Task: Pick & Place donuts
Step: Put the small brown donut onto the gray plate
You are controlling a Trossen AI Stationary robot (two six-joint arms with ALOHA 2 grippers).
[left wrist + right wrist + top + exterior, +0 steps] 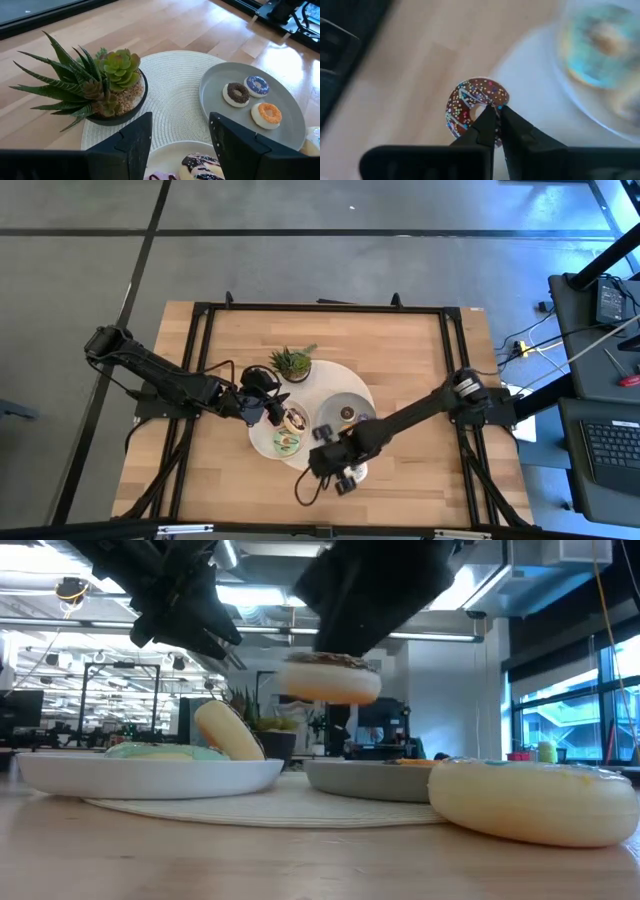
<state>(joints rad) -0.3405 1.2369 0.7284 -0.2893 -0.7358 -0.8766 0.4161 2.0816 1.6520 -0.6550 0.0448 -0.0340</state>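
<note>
My right gripper hangs over the table's near side, next to the round mat, shut on a chocolate donut with coloured sprinkles; the low view shows this donut in the air. My left gripper is open and hovers above the white plate, touching nothing. That plate carries a green donut, a donut leaning on edge and a dark-and-white iced one. The grey plate holds a chocolate donut, a blue one and an orange one. A pale blue-iced donut lies flat on the table. My right gripper pinches the sprinkled donut's ring wall, on the side nearest the wrist. One finger reaches into the hole and the other stays outside the rim. The donut is lifted clear of the table and lies roughly level under the gripper.
A small potted succulent stands at the far edge of the round woven mat, just beyond my left gripper. Both plates rest on this mat. Bare wood lies toward the table's far and right sides.
</note>
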